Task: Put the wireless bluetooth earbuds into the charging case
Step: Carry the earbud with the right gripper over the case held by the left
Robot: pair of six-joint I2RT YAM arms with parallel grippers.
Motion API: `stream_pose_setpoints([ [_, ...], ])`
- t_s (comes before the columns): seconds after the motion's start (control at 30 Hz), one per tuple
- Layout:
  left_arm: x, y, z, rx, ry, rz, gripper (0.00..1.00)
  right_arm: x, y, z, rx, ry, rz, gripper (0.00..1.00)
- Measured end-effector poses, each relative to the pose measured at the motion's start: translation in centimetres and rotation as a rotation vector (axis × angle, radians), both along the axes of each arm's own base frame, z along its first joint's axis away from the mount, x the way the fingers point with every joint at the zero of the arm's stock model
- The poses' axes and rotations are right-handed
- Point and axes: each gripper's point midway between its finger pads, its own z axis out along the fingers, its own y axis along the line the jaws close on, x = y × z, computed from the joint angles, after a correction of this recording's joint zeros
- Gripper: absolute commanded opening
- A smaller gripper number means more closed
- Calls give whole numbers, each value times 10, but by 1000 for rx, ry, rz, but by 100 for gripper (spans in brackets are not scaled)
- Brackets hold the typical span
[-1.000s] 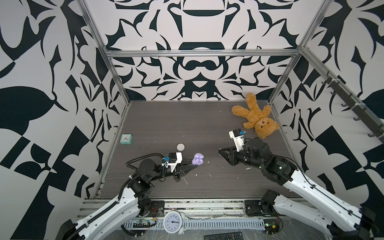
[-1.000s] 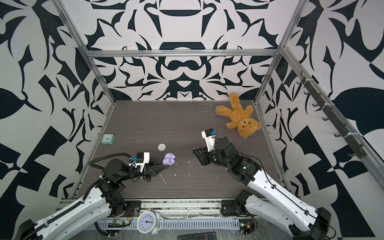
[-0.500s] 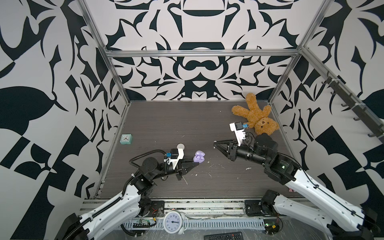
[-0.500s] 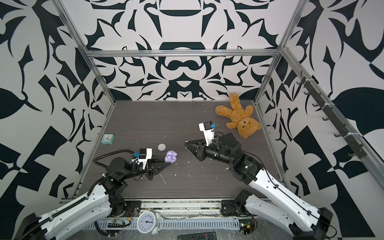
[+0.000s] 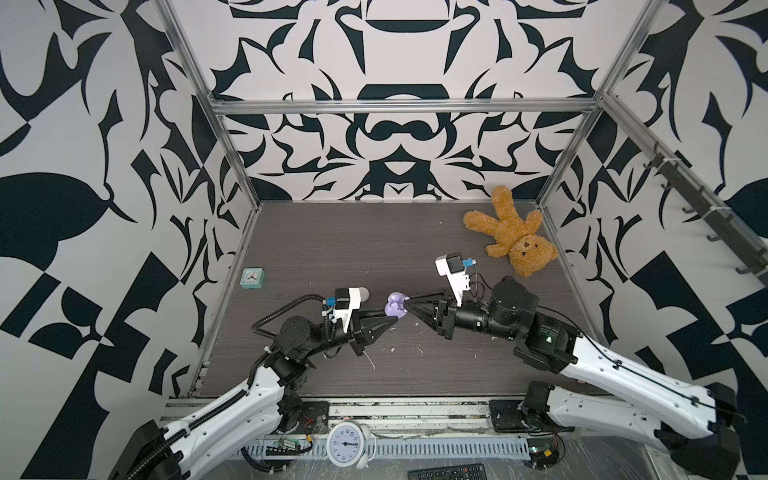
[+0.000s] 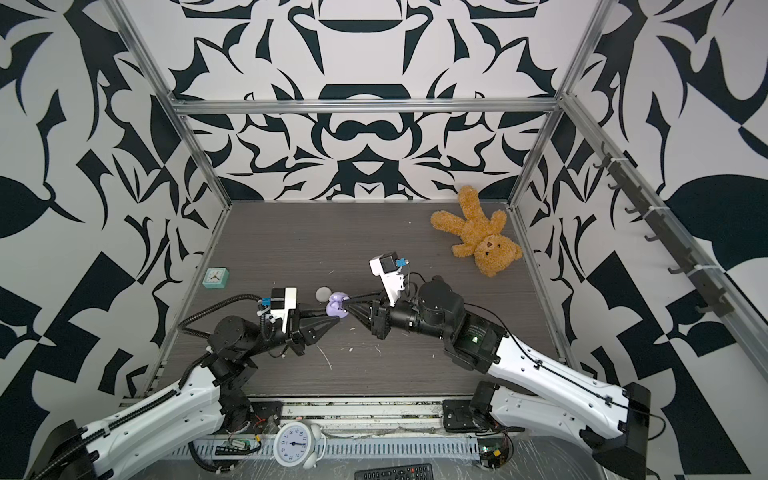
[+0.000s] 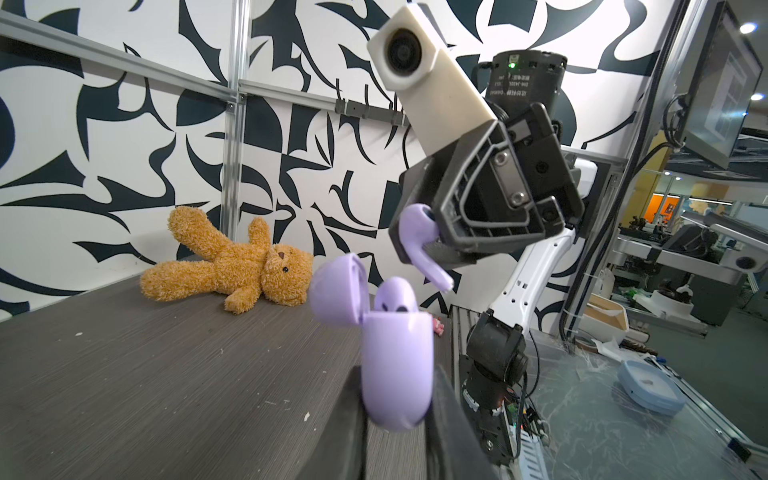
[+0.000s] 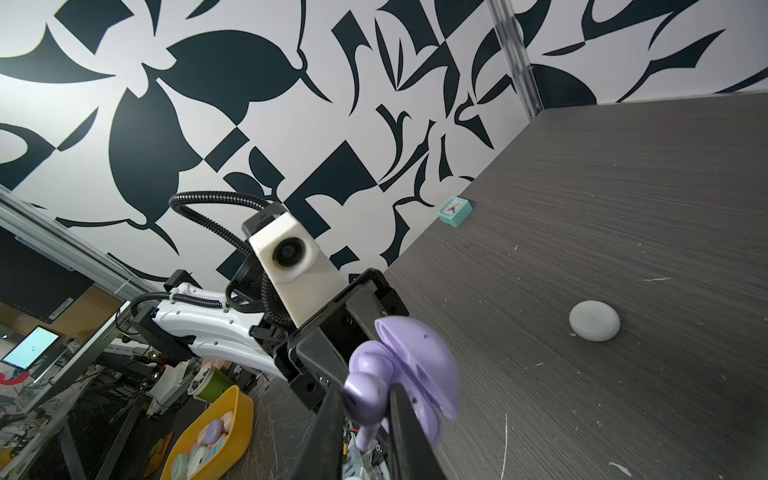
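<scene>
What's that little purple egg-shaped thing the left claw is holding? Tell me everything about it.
The purple case is smooth pale-lilac plastic, a rounded capsule held upright between the left gripper's fingers. Its domed lid is hinged open and tipped back. One matching earbud sits in it, head poking out. A second earbud, in the right gripper, hangs just above the opening, not touching.

- I get both top views bright and even; the dark tabletop [image 5: 332, 249] carries only faint, soft shadows.
- In the left wrist view the purple charging case [image 7: 397, 365] is so near the lens that its edges smear, while the teddy bear [image 7: 232, 266] is crisp.
- A ceiling lamp [image 7: 748, 28] blows out to white.
- In the right wrist view the purple earbud [image 8: 365, 395] is soft, and the aluminium post [image 8: 513, 58] bows near the edge.
</scene>
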Motion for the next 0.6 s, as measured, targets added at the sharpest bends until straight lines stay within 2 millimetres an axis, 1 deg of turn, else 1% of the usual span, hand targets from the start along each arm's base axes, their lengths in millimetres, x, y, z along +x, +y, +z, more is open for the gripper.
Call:
stream_pose_setpoints([
  [0.13,1,1,9,-45,10,-2,0,1,1,4,9,-26,-21,19],
  [0.33,0,2,16,-84,15,-10,0,5,0,10,25,-55,-52,18],
  [0.6,0,3,15,-97,30,-19,0,10,-2,17,45,-79,-87,18],
])
